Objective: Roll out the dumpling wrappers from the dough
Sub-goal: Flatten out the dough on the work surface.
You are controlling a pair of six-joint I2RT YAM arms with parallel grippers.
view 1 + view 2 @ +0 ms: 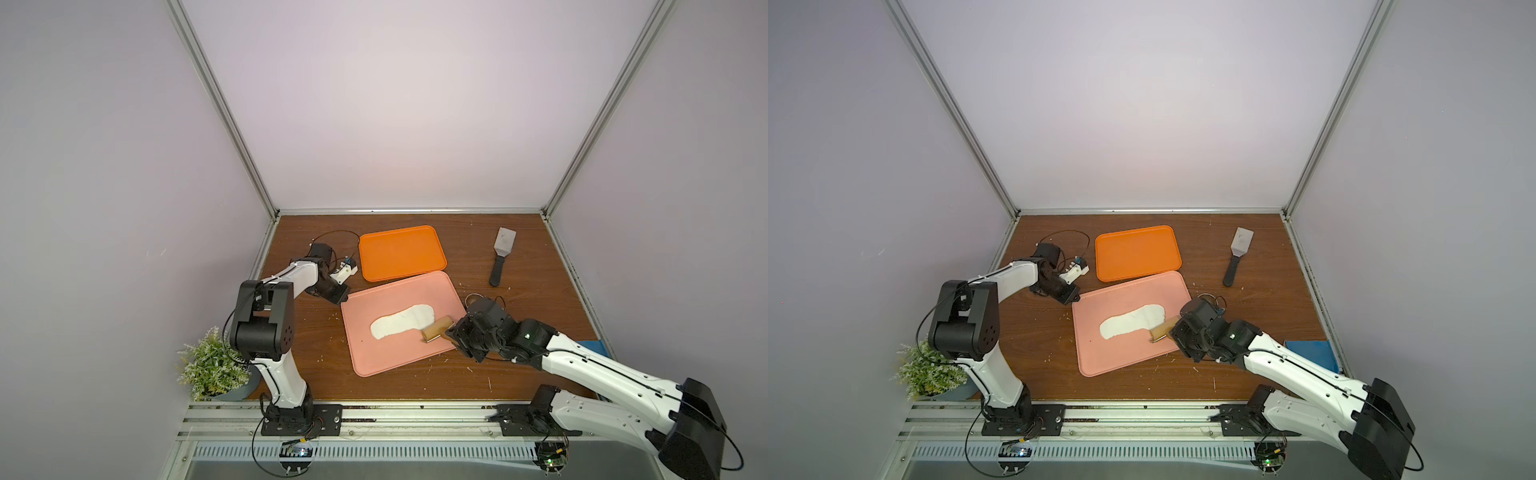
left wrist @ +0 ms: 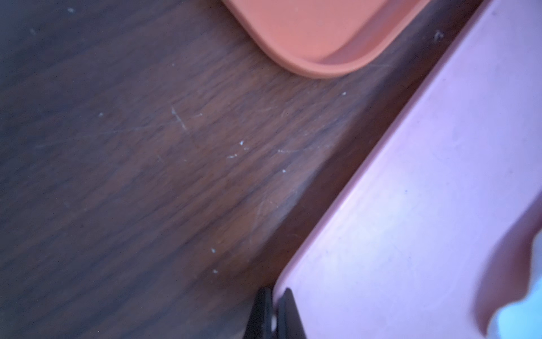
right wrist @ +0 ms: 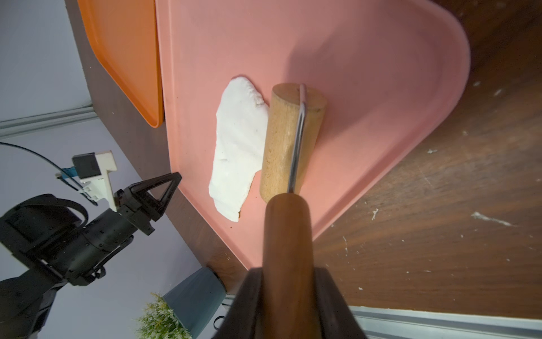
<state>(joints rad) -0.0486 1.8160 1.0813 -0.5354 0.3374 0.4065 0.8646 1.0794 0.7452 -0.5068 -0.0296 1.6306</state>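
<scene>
While the right pincer (image 3: 289,278) grips the roller (image 3: 286,229), the dough (image 3: 237,146) lies just beyond, touching its drum (image 3: 278,146).

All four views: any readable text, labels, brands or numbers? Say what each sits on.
No readable text in any view.
On the spatula, a faint pale mark on the blade in both top views is too small to tell whether it is print.
The wooden roller, dough sheet, pink tray and orange tray show no print.
</scene>
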